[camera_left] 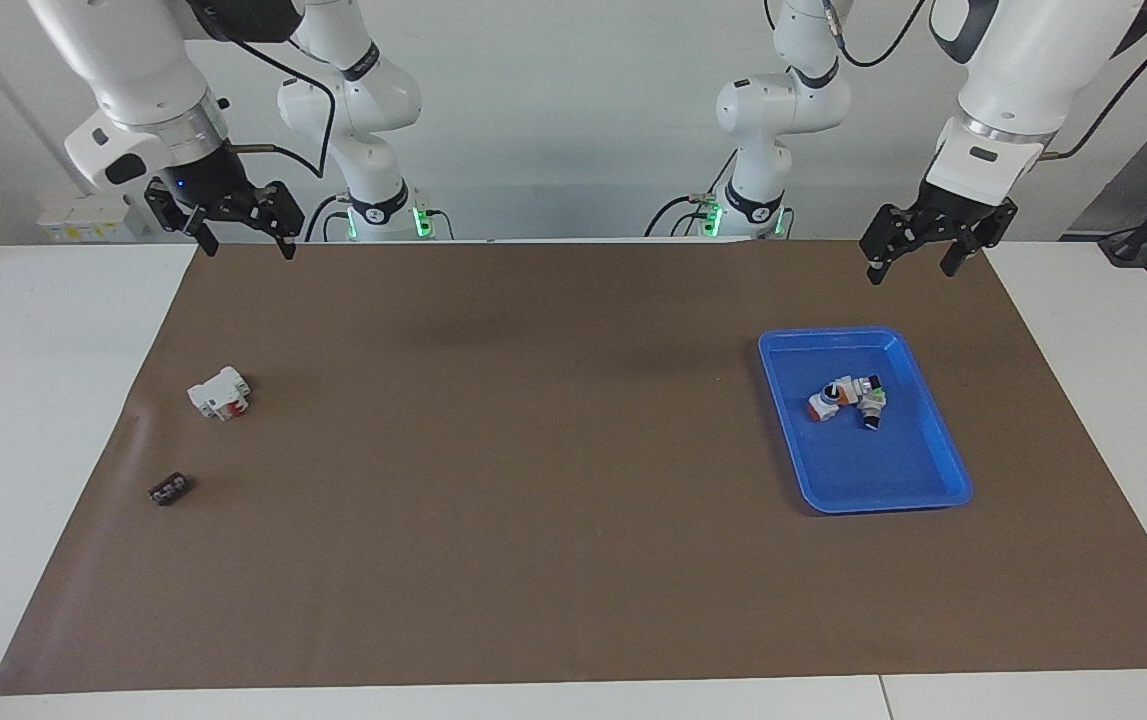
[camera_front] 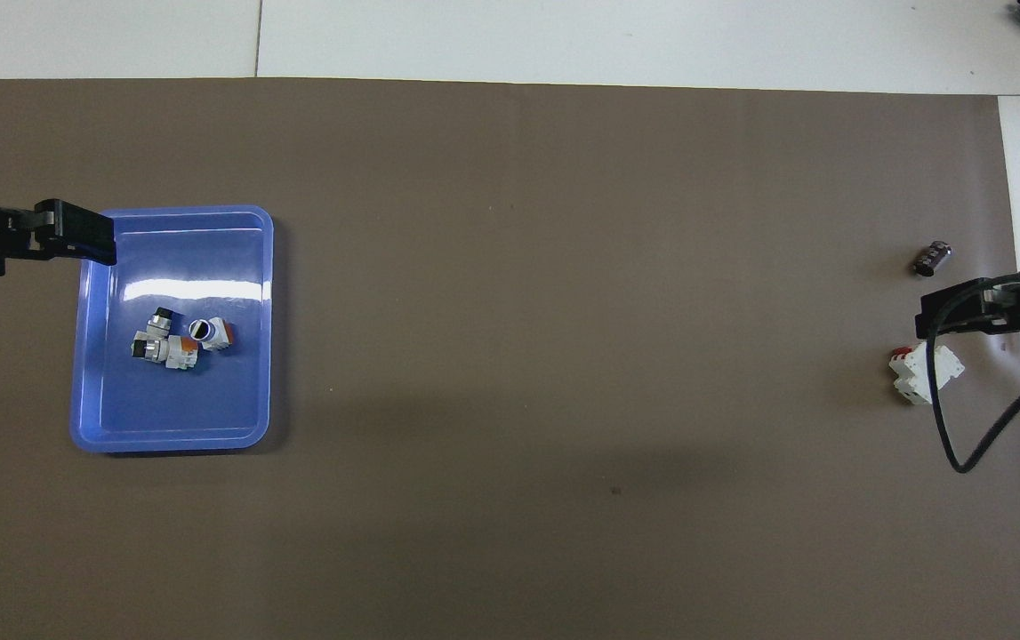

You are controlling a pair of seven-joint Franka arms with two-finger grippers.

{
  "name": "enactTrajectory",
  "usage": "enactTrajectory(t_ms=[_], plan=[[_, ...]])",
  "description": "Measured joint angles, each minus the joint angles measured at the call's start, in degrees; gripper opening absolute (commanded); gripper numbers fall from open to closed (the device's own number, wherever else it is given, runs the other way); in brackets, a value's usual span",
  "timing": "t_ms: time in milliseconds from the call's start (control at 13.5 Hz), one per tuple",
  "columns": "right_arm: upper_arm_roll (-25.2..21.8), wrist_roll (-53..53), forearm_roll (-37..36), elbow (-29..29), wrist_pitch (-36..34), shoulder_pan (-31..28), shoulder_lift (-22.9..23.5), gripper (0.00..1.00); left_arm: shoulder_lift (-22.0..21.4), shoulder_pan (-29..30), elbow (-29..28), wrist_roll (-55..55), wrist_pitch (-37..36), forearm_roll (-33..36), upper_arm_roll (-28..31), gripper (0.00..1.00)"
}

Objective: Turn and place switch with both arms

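Observation:
The switch (camera_left: pixel 873 404) (camera_front: pixel 159 322), whitish-grey with a green end and a black knob, lies in a blue tray (camera_left: pixel 873 468) (camera_front: pixel 172 402) toward the left arm's end of the table. It touches a few other small switches, one with an orange face (camera_left: pixel 819 406) (camera_front: pixel 217 333). My left gripper (camera_left: pixel 910 270) (camera_front: pixel 83 242) hangs open and empty above the mat, beside the tray's rim on the robots' side. At the other end, my right gripper (camera_left: pixel 244 248) (camera_front: pixel 936 316) waits open and empty, up in the air.
A white block with red parts (camera_left: pixel 220 393) (camera_front: pixel 921 373) and a small dark part (camera_left: pixel 169 489) (camera_front: pixel 932 258) lie on the brown mat (camera_left: pixel 533 450) toward the right arm's end. A black cable (camera_front: pixel 950 427) loops down from the right gripper.

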Motion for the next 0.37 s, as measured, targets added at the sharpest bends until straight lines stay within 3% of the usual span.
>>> enactTrajectory(t_ms=[371], plan=[[-0.1,0.0,0.0,-0.3,-0.1,-0.1,0.0,1.00,0.0,0.2,-2.6,2.2,5.6,-0.9,0.3,1.00]])
